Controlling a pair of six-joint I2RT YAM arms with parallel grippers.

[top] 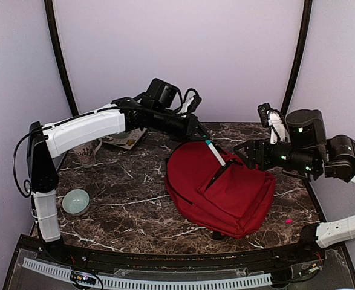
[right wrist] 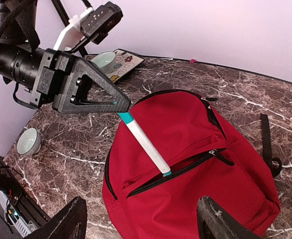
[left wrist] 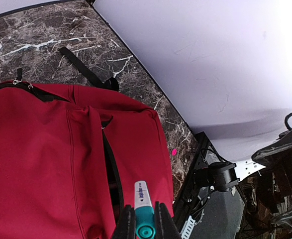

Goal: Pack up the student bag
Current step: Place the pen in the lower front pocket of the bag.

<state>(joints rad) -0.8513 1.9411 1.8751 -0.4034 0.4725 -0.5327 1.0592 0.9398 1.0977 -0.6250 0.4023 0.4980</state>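
Marble tabletop point(top: 135, 205) setup, working from the arm bases outward. Nearest, well off to the left of the student bag point(top: 225, 193): a small pale-green bowl point(top: 75, 202) sitting on its own. Just right of the bag's near corner, a tiny pink speck point(top: 288, 221), too small to tell what. Then the bag itself, big red thing, lying flat on the tabletop a bit right of centre, front side up, with the front zip pocket point(right wrist: 185, 167) unzipped into a dark slit. Hanging over the bag's right side: right pincer point(right wrist: 145, 219), fingers spread wide apart, nothing between them. Over the bag's far-left corner: left pincer point(left wrist: 146, 221), squeezed together on the teal end of a white marker point(right wrist: 143, 142). Marker slanting down across the red fabric, other teal tip held in the air above the bag. Black zip pulls lying on the red near the bag's top edge. Off the bag's far side, one black strap point(left wrist: 83, 67) stretched out on the marble. Farther back and left of the bag, a patterned cup point(top: 87, 152) partly hidden under the left arm. Just behind that, a printed card or booklet point(top: 126, 140) lying flat, print too blurry to read.
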